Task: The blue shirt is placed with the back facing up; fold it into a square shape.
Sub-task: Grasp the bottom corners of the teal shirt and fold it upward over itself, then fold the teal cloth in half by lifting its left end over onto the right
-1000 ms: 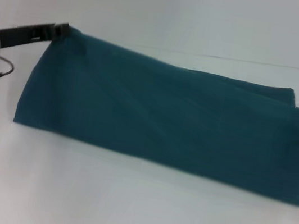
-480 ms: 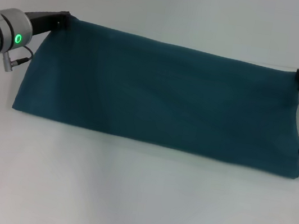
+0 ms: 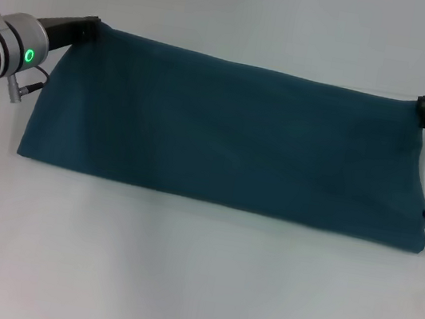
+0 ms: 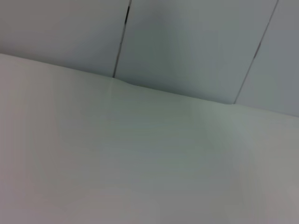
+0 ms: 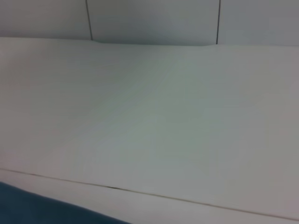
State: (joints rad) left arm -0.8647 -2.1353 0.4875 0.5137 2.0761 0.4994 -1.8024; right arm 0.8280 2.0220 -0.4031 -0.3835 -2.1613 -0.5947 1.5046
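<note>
White surface (image 3: 177,283) all round, pale wall behind. Seen from the head: blue shirt (image 3: 232,138) stretched into one long band across the middle, plain side up, no lettering showing. Left gripper (image 3: 94,25) at the far left corner, fingers pinched on the cloth there; right gripper (image 3: 424,108) at the far right corner, fingers likewise clamped on the fabric. Far edge pulled taut between the two, near edge resting on the surface, a small kink at the near right end.

From the left wrist: only bare surface and wall panels, no cloth, no fingers.

From the right wrist: bare surface, wall panels, and a sliver of the blue shirt (image 5: 42,210) at one corner.

Judging by the shape: lengthwise fold apparently done, band still far too long for a square. Remaining: release, then fold across, end over end.
</note>
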